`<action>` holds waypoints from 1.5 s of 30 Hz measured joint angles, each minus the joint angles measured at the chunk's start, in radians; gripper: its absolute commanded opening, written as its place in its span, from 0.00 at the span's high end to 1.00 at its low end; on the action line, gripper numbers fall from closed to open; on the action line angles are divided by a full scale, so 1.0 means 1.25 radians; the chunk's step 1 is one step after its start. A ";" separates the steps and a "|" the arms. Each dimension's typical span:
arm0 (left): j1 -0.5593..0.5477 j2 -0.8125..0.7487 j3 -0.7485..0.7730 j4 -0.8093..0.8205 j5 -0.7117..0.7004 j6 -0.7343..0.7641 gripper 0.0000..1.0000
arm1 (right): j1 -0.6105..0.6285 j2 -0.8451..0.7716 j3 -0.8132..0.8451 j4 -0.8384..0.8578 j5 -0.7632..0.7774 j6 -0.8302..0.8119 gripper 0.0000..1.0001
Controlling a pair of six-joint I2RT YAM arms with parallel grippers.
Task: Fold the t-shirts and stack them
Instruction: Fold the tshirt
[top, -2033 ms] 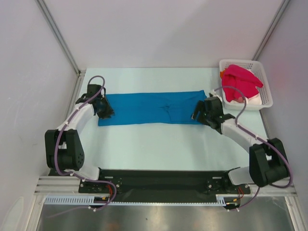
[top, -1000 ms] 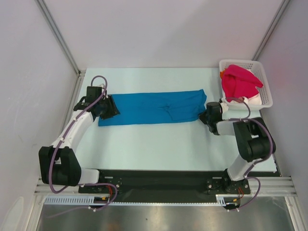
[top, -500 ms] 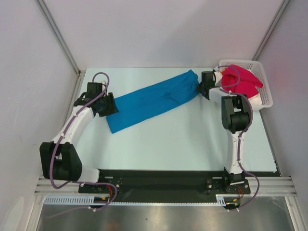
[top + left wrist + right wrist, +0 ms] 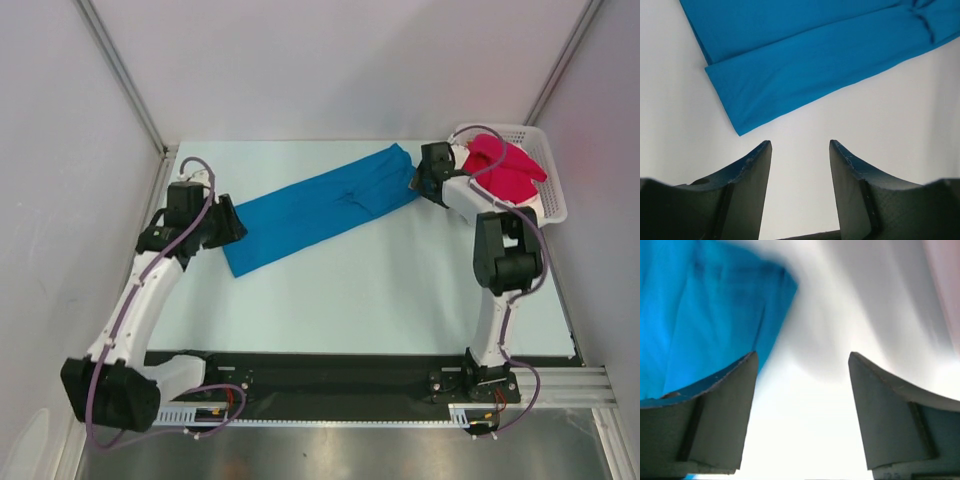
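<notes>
The bright blue t-shirt (image 4: 320, 205), folded into a long strip, lies flat and slants from near left to far right on the table. My left gripper (image 4: 230, 222) is open and empty just beside the shirt's left end. In the left wrist view the gripper (image 4: 800, 145) is over bare table, with the shirt's corner (image 4: 790, 65) ahead of it. My right gripper (image 4: 418, 184) is open and empty at the shirt's right end. In the blurred right wrist view (image 4: 802, 357) the blue cloth (image 4: 705, 315) lies at the upper left.
A white lattice basket (image 4: 553, 205) stands at the far right corner with a crimson-pink t-shirt (image 4: 500, 168) heaped in it and white cloth (image 4: 528, 206) beneath. Grey walls close the left, back and right. The pale table (image 4: 350, 290) reaches to the black base rail.
The blue shirt swung from lying straight across to a slant, its right end carried toward the back. Since half a second ago the shirt lies still and the left arm has drawn back.
</notes>
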 measured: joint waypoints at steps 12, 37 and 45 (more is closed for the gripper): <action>-0.005 -0.191 -0.028 -0.047 0.044 -0.031 0.45 | 0.423 -0.341 -0.396 0.136 -0.082 0.272 0.30; -0.007 -0.299 0.049 -0.131 0.005 -0.038 0.44 | 0.773 0.146 -0.045 0.322 -0.021 0.768 0.46; -0.007 -0.298 0.061 -0.136 -0.003 -0.038 0.44 | 0.773 0.216 0.049 0.297 -0.021 0.874 0.57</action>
